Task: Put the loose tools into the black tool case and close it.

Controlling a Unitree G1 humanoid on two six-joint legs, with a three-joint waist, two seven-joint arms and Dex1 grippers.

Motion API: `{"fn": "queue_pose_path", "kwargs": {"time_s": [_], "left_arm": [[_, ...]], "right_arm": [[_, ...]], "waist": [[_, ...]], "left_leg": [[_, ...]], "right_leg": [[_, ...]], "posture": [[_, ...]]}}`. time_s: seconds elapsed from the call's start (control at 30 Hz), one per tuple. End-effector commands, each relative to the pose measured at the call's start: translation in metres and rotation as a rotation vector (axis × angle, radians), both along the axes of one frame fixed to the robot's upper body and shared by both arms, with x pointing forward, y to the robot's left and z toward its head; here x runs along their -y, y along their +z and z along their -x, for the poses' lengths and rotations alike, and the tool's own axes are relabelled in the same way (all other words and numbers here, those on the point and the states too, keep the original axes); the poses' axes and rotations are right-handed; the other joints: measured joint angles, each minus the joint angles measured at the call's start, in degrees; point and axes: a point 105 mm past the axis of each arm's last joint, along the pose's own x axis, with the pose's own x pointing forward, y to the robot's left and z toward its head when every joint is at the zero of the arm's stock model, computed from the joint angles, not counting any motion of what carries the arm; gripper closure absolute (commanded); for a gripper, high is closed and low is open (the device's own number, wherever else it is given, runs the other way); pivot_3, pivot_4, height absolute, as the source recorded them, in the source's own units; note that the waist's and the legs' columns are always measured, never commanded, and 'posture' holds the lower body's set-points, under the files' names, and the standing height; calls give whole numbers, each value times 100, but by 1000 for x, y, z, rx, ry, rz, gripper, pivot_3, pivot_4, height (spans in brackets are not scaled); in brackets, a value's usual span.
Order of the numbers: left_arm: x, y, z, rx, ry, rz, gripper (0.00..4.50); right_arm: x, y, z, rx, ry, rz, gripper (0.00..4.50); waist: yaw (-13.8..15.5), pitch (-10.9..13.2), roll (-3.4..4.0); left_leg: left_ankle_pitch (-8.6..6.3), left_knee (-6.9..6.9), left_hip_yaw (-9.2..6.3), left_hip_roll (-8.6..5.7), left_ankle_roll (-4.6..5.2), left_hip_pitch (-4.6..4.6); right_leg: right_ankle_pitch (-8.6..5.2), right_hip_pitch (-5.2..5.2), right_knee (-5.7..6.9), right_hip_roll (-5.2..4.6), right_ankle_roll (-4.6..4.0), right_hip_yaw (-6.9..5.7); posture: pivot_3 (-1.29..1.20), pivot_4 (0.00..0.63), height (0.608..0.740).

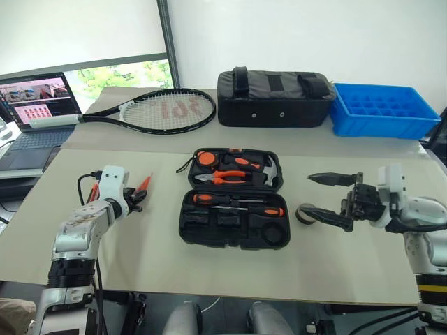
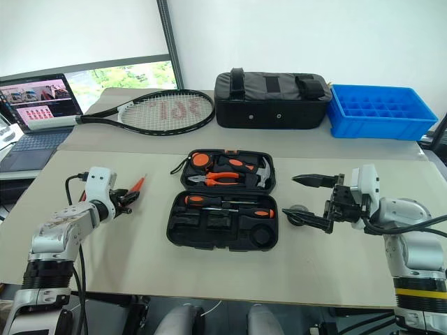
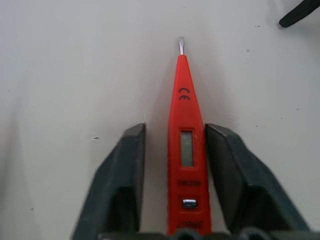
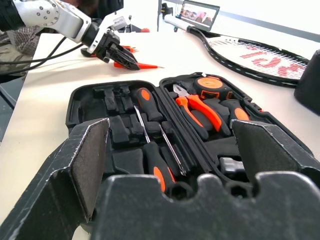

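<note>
Left end effector [image 3: 175, 165]: narrowed around the orange tester pen [image 3: 186, 150], contact not discernible.
Right end effector [image 1: 328, 199]: spread wide beside the open tool case [image 1: 234, 199].

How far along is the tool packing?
Done: screwdrivers and pliers sit in the open black plastic tool case. In hand: the left hand straddles the slim orange tester pen on the table, with a gap on the left side only. Left: the small dark tape roll beside the open right hand and the red-and-black gear by the left arm, then closing the case.

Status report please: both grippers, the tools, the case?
Left gripper around red tester pen, gap on the left side only. Right gripper open, empty. Tool case open. Tape roll loose.
</note>
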Motion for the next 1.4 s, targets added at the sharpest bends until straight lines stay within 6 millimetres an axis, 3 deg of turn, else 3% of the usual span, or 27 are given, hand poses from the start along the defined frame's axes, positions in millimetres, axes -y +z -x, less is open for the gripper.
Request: {"fn": "queue_pose_path", "kwargs": {"time_s": [0.03,0.13,0.3,0.4,0.57,0.73,0.83,1.4], "left_arm": [[17,22,-1,137,-126,-22,4008],[50,58,4,302,-336,52,4008],[92,88,23,402,-673,42,4008],[127,80,48,350,-1014,-55,4008],[149,59,68,236,-1349,-183,4008],[144,40,62,116,-1469,-328,4008],[143,39,44,110,-1431,-394,4008],[151,25,31,66,-1387,-425,4008]], "right_arm": [[9,13,5,61,-4,-40,0],[16,9,10,38,5,-70,0],[20,7,17,20,34,-53,0],[25,1,21,-3,48,-20,0],[29,-5,24,-21,69,10,0],[27,-3,26,-16,75,5,0],[25,-3,30,-14,75,2,0],[25,-4,34,-14,61,-14,0]], "waist": [[6,1,-1],[37,3,-5],[49,1,-1],[40,0,2],[21,0,4],[6,1,4],[25,1,3],[37,0,5]], "left_leg": [[0,0,1,0,0,-1],[1,0,2,2,-1,-8],[1,0,5,1,-1,-11],[1,0,5,2,-1,-10],[1,1,11,1,-1,-9],[1,3,11,2,1,-9],[1,4,11,2,1,-13],[1,12,8,1,3,-18]], "right_leg": [[0,-1,-2,0,0,0],[1,-2,-5,0,-1,-2],[1,-2,-9,-1,-1,-1],[0,-1,-9,4,0,0],[0,0,-11,9,0,6],[-1,-1,-10,15,1,13],[-1,-1,-11,15,2,15],[-2,1,-8,16,4,19]], "posture": [[0,150,707],[0,150,707],[0,150,707],[0,150,707],[0,150,707],[0,150,707],[0,150,707],[0,150,707]]}}
